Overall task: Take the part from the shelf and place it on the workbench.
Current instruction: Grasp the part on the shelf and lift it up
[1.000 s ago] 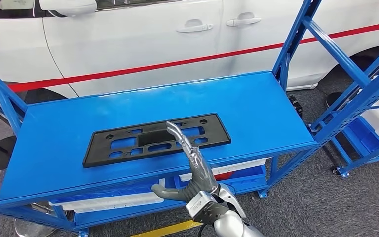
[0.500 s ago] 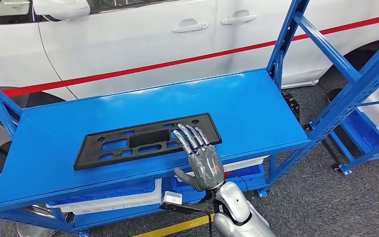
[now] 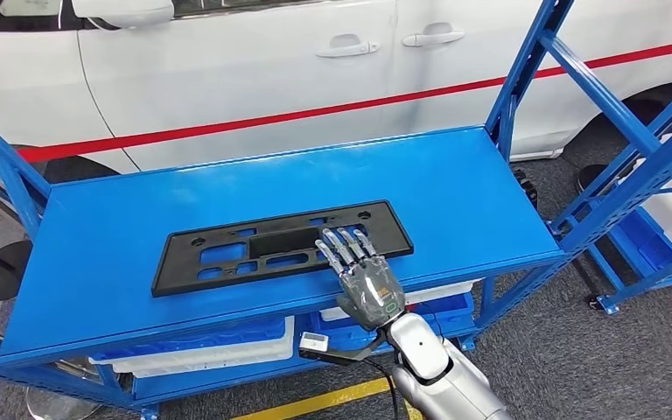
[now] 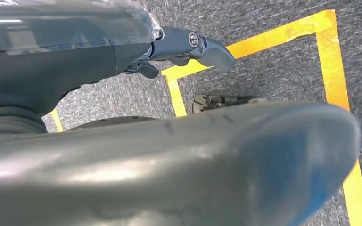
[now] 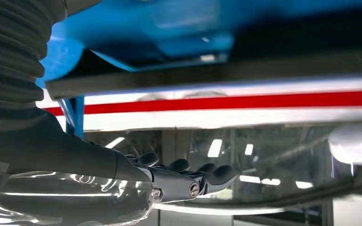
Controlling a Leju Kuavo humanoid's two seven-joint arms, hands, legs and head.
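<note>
Right robot hand (image 3: 368, 278) covers part (image 3: 282, 246)'s near edge; contact unclear.

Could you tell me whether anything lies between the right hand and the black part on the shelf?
Nothing visible does. The right hand is at the black part's near edge on the blue shelf, fingers spread flat over its right portion.

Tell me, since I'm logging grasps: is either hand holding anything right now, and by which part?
Nothing is gripped. The right hand is held flat, fingers above the black part near its right end. The left hand holds nothing.
</note>
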